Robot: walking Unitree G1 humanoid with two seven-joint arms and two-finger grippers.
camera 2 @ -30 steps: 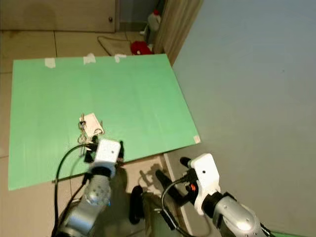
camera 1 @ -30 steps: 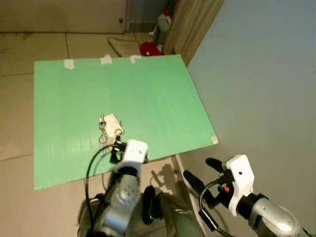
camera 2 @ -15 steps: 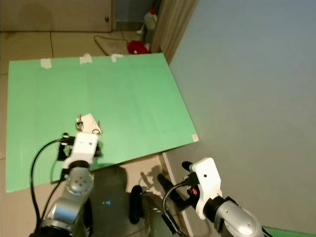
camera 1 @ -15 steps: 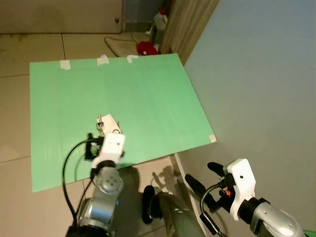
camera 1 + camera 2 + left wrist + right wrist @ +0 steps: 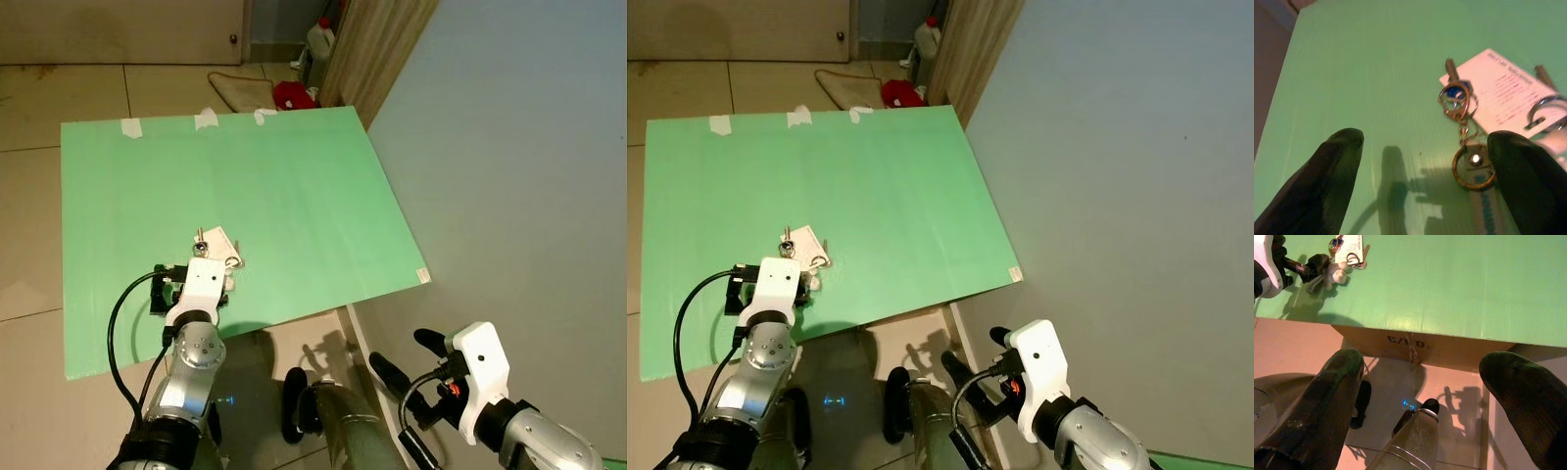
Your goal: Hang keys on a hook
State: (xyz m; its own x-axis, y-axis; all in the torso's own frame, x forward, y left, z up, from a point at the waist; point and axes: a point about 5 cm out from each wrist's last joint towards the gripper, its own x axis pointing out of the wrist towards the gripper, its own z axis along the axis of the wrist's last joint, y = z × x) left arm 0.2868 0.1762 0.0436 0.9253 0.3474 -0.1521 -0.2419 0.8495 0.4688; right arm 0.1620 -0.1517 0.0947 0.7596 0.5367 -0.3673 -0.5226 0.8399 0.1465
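Two spread fingers of the left gripper (image 5: pixel 1420 181) straddle the keys (image 5: pixel 1462 122) beside the white card (image 5: pixel 1503 93); closing may pinch only the card or slide the ring away.

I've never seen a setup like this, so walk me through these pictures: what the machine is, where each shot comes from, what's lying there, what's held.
This is a walking robot with two silver arms. Two pictures come from cameras in its head, looking down; the other two sit on its wrists and look along each hand's black fingers. Below lies a green board with a bunch of keys and a white card on it. The left hand hovers open just at the keys, one finger beside the key ring. The right hand is open too, high over the floor. Nothing is held.
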